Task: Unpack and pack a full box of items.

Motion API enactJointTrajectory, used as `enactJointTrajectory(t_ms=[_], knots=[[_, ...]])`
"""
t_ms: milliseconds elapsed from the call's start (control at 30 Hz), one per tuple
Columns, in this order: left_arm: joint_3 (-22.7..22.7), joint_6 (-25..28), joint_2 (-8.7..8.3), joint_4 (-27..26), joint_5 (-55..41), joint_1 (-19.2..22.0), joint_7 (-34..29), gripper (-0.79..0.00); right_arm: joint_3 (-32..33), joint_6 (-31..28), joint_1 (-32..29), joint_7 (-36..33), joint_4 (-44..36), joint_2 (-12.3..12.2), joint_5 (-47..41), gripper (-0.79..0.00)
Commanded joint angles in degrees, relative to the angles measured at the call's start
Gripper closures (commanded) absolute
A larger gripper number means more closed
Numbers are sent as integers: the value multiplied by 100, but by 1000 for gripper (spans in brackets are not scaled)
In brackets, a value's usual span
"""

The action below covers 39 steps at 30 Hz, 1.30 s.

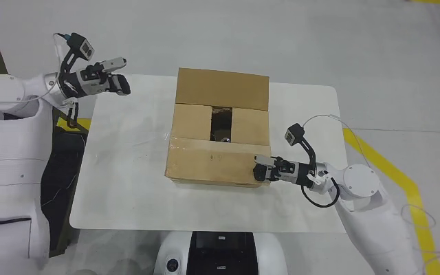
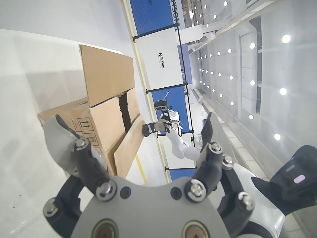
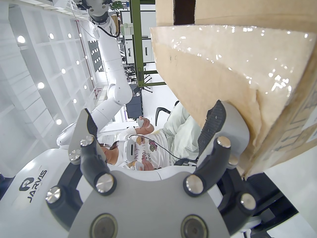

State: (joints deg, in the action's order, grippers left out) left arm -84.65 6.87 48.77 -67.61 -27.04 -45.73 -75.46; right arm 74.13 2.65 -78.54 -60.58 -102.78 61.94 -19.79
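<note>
A brown cardboard box (image 1: 216,127) stands in the middle of the white table (image 1: 124,179). Its far flap is folded outward, its two inner flaps leave a dark gap (image 1: 221,124), and its taped near flap (image 1: 206,161) is folded inward over the front part of the top. My right gripper (image 1: 260,170) is open at that flap's right end. In the right wrist view the right gripper (image 3: 151,120) has one finger (image 3: 213,122) against the taped flap (image 3: 223,63), with nothing between the fingers. My left gripper (image 1: 121,74) hovers open and empty past the table's far left corner, well apart from the box (image 2: 106,75).
Bare tabletop lies left of the box and along the front edge (image 1: 172,228). The table's right edge (image 1: 342,137) is close behind my right arm. A yellow line (image 1: 378,161) runs on the floor at the right.
</note>
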Motion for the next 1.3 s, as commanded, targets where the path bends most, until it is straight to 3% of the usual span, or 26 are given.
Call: enactJointTrajectory(t_ms=[0, 400, 700, 1000, 1267], knots=[[250, 78, 68, 324, -122, 174, 158, -785, 0, 0, 0, 0, 0, 0, 0, -785], [1682, 610, 575, 1998, -92, 1338, 667, -785, 0, 0, 0, 0, 0, 0, 0, -785], [2549, 1006, 1050, 2928, -11, 1917, 1117, -785, 0, 0, 0, 0, 0, 0, 0, -785], [3097, 1167, 1504, 3764, -77, 2374, 1187, -785, 0, 0, 0, 0, 0, 0, 0, -785], [3251, 1163, 1814, 4251, -423, 2610, 966, -785, 0, 0, 0, 0, 0, 0, 0, -785]])
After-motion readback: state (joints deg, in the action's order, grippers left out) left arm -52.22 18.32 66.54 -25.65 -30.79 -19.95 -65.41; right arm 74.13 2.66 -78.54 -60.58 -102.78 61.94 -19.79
